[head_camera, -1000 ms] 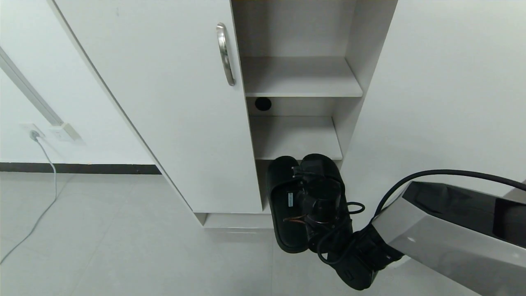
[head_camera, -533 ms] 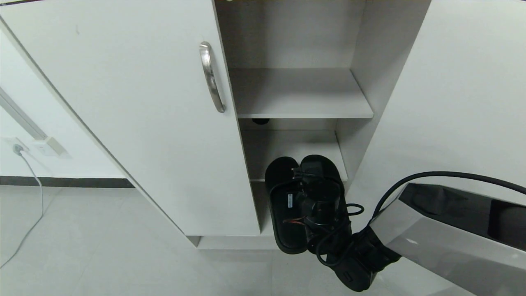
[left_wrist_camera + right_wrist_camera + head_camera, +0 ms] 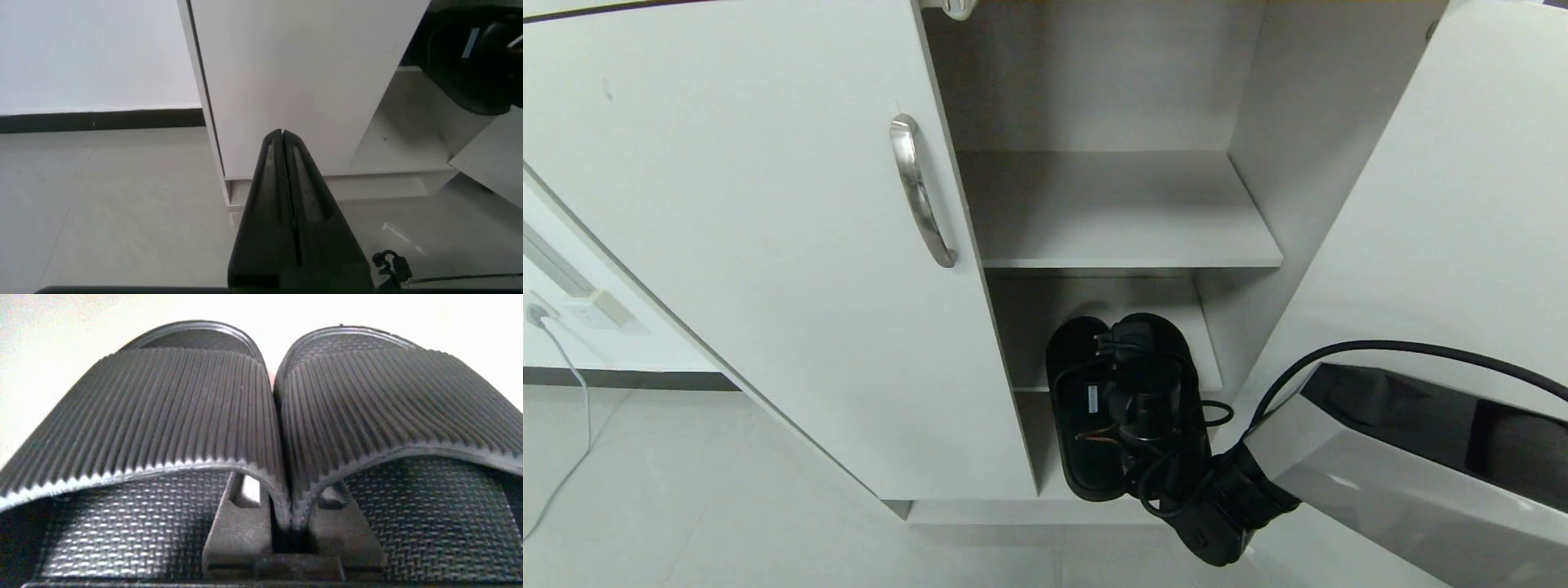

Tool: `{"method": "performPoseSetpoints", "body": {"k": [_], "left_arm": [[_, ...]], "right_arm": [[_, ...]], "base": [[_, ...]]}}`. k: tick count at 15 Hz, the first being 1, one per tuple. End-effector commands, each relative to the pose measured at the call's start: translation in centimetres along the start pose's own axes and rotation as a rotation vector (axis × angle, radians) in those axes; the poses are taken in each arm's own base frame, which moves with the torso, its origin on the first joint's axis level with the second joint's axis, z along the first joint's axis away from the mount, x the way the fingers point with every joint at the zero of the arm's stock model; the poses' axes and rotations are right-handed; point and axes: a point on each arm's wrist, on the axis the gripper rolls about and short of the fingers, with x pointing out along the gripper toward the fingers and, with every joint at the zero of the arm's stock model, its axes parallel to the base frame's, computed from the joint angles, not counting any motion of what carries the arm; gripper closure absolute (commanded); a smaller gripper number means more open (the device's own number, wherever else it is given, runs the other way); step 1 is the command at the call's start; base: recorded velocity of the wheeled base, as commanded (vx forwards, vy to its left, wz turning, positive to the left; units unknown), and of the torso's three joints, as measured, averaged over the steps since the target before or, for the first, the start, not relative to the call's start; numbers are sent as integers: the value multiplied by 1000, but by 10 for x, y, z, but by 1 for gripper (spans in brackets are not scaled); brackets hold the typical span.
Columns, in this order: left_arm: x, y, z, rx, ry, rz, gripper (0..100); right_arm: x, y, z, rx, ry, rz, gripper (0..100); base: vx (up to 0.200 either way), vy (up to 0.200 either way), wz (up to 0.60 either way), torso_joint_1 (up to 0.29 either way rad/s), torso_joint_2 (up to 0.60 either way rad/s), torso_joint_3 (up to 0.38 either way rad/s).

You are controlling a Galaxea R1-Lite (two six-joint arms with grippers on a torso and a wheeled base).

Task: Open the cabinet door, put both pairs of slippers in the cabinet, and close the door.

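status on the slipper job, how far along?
Done: cabinet is open. In hand: right gripper pinches one pair of black slippers by the straps at the lower opening, not set down yet. To do: place them, fetch the second pair, close up. Left gripper is shut, empty.

A pair of black slippers (image 3: 1080, 445) with ribbed straps hangs side by side. The right gripper (image 3: 282, 516) pinches their inner strap edges together, and the toes point ahead of it into the cabinet's (image 3: 1111, 212) lower compartment. The cabinet door (image 3: 752, 245) stands open to the gripper's right.
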Motion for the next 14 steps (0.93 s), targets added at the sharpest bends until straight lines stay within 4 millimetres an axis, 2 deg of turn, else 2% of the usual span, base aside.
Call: {"method": "performPoseSetpoints", "body": {"k": [1, 3, 5, 9, 14], "left_arm": [[0, 0, 0, 0, -1, 0, 100], [0, 0, 0, 0, -1, 0, 100], [0, 0, 0, -2, -1, 0, 100], [0, 0, 0, -2, -1, 0, 100], [0, 0, 0, -2, -1, 0, 100]], "right_arm": [[18, 1, -2, 17, -11, -24, 100], [32, 2, 0, 23, -17, -42, 100], [59, -2, 6, 39, -39, -80, 100], [86, -1, 14, 26, -24, -106, 100], [105, -10, 20, 28, -28, -140, 100]], "base": [[0, 0, 0, 0, 0, 0], [0, 0, 0, 0, 0, 0], [0, 0, 0, 0, 0, 0], [0, 0, 0, 0, 0, 0], [0, 0, 0, 0, 0, 0]]}}
